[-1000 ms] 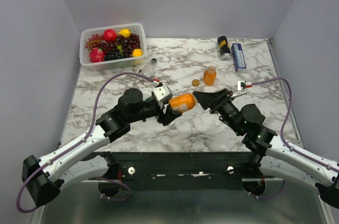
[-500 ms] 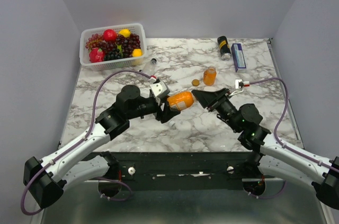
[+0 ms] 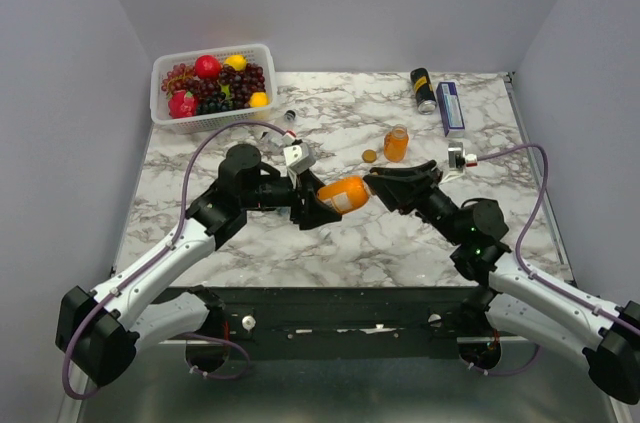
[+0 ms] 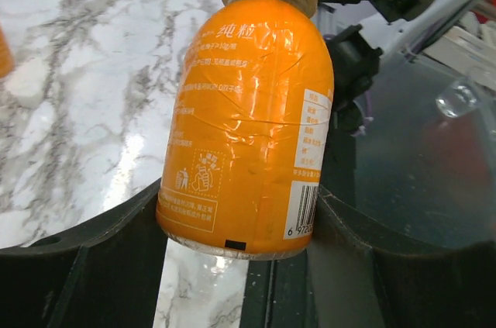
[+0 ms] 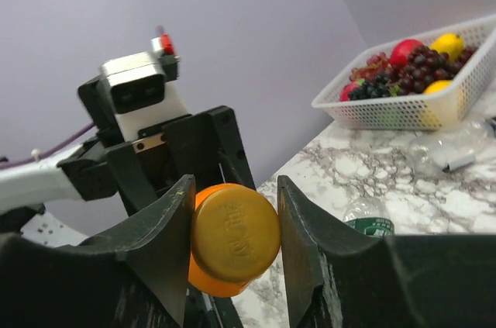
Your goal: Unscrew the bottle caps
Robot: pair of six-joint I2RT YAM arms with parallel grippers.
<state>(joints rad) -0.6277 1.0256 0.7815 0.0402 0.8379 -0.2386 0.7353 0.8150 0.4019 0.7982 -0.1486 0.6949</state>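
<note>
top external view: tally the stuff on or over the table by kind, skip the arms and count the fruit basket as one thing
orange juice bottles: 2 (held bottle, standing bottle)
clear bottle: 1
loose orange cap: 1
black can: 1
blue box: 1
fruit basket: 1
total: 7

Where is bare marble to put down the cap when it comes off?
Bare marble lies at the far edge between the basket and the can, and on the near strip below the held bottle. It is crowded around the open bottle and the loose cap, and by the box.
</note>
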